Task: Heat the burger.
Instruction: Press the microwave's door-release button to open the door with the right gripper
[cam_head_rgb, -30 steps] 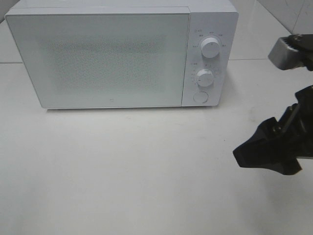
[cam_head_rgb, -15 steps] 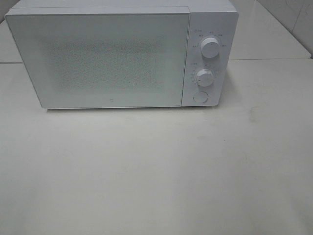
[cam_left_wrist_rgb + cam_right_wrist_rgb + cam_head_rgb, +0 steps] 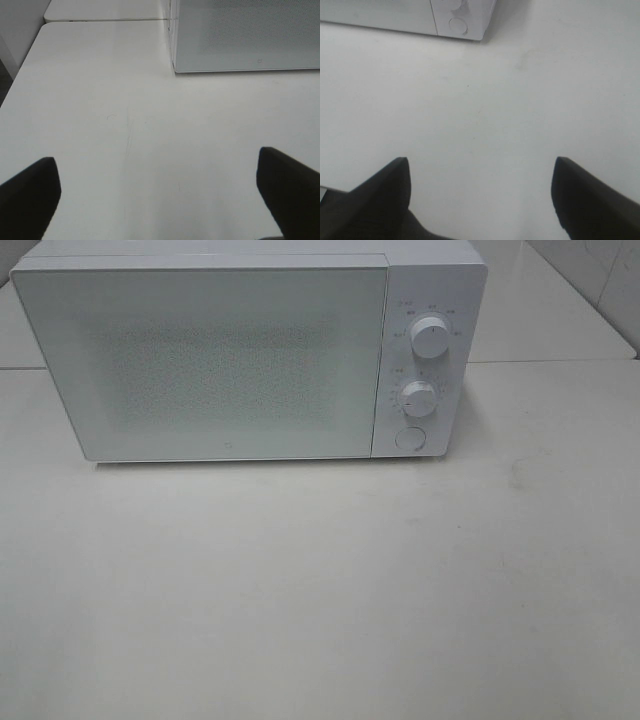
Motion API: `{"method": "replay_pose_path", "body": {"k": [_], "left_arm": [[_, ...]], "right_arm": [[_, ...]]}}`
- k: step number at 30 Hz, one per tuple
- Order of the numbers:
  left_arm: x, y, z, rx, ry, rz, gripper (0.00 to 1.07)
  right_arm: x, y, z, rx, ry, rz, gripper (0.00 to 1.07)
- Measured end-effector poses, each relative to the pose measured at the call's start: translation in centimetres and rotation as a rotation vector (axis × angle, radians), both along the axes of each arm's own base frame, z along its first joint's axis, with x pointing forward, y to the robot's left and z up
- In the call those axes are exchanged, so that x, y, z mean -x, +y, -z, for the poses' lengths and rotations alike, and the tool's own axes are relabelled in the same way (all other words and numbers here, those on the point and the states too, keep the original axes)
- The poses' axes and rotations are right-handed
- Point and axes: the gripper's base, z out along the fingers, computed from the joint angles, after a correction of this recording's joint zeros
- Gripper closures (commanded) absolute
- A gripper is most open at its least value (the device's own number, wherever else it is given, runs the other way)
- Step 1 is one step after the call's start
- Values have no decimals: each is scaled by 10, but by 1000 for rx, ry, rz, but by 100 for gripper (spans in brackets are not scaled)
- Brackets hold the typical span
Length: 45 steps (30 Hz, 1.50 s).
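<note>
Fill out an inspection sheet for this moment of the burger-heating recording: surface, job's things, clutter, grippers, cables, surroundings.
Surface: white table, faint scuffs only.
Job's things: burger not seen in any view; microwave door shut, inside not readable through its speckled window.
Clutter: nothing seen.
Grippers: left gripper and right gripper each over bare table, jaws wide apart, holding nothing; neither shows in the high view.
Cables: nothing seen.
Surroundings: tiled wall at the far right, behind the table.
</note>
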Motion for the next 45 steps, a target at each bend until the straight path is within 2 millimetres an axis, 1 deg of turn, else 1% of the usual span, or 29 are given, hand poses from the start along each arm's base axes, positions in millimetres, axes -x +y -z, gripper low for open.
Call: {"method": "replay_pose_path", "body": {"k": [2, 4, 5, 8, 11, 13, 34, 37, 39, 40, 42, 43, 45], "left_arm": [[0, 0, 0, 0, 0, 0, 6], [0, 0, 0, 0, 0, 0, 6], [0, 0, 0, 0, 0, 0, 6], [0, 0, 0, 0, 0, 0, 6], [0, 0, 0, 0, 0, 0, 6], [0, 0, 0, 0, 0, 0, 6], [0, 0, 0, 0, 0, 0, 6], [0, 0, 0, 0, 0, 0, 6], [0, 0, 0, 0, 0, 0, 6], [0, 0, 0, 0, 0, 0, 6], [0, 0, 0, 0, 0, 0, 6], [0, 0, 0, 0, 0, 0, 6], [0, 0, 0, 0, 0, 0, 6]], "right_arm": [[3, -1, 0, -3, -22, 12, 32], [13, -2, 0, -11, -77, 41, 32], [13, -2, 0, -11, -77, 41, 32], [26, -3, 2, -18, -141, 64, 32], [27, -4, 4, -16, -134, 67, 32], [26, -3, 10, -10, -94, 65, 32], [26, -3, 10, -19, -92, 60, 32], [27, -2, 6, -23, -106, 59, 32], [23, -2, -2, -34, -128, 56, 32], [23, -2, -2, -34, -128, 56, 32], [12, -1, -7, -38, -127, 59, 32], [12, -1, -7, -38, -127, 59, 32], [-1, 0, -11, -41, -132, 64, 32]]}}
